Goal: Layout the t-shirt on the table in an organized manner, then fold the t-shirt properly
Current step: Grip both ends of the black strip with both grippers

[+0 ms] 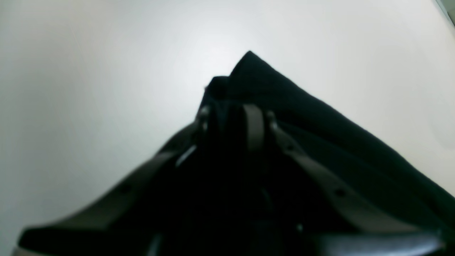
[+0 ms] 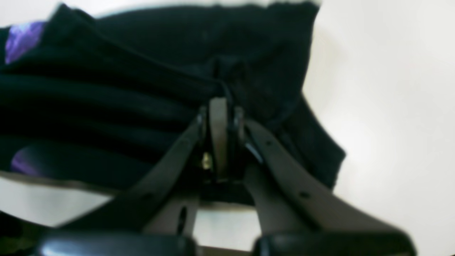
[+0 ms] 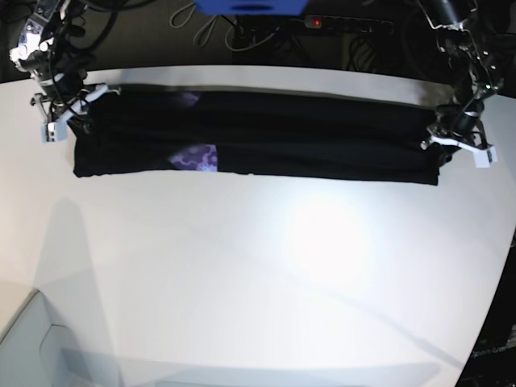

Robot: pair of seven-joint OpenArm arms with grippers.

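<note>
The black t-shirt is stretched in a long band across the far side of the white table, a purple print showing on its left part. At the band's right end my left gripper is part open on the cloth; the left wrist view shows its fingers pinching a bunched black corner. My right gripper grips the left end. In the right wrist view, this gripper is shut on folds of the t-shirt, beside a purple patch.
Beyond the table's far edge lie dark cables, a blue object and a power strip with a red light. The table's edge curves at the lower left and at the right.
</note>
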